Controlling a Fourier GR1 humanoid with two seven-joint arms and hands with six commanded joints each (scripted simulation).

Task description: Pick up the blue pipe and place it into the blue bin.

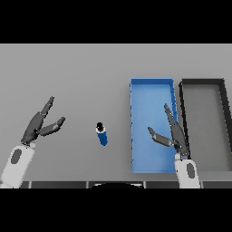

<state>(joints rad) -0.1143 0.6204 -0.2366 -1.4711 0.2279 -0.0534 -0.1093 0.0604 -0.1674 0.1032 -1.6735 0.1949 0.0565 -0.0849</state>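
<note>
A short blue pipe (102,134) with a dark upper end lies on the grey table, near the middle. To its right stands the blue bin (152,82), long and rectangular, with nothing in it. My right hand (175,134) hovers open over the bin's lower right part, fingers straight and thumb spread toward the pipe. My left hand (38,125) is open at the left, well apart from the pipe, holding nothing.
A dark bin (202,82) with a grey floor stands right beside the blue bin, on its right. The table's near edge runs just below both forearms.
</note>
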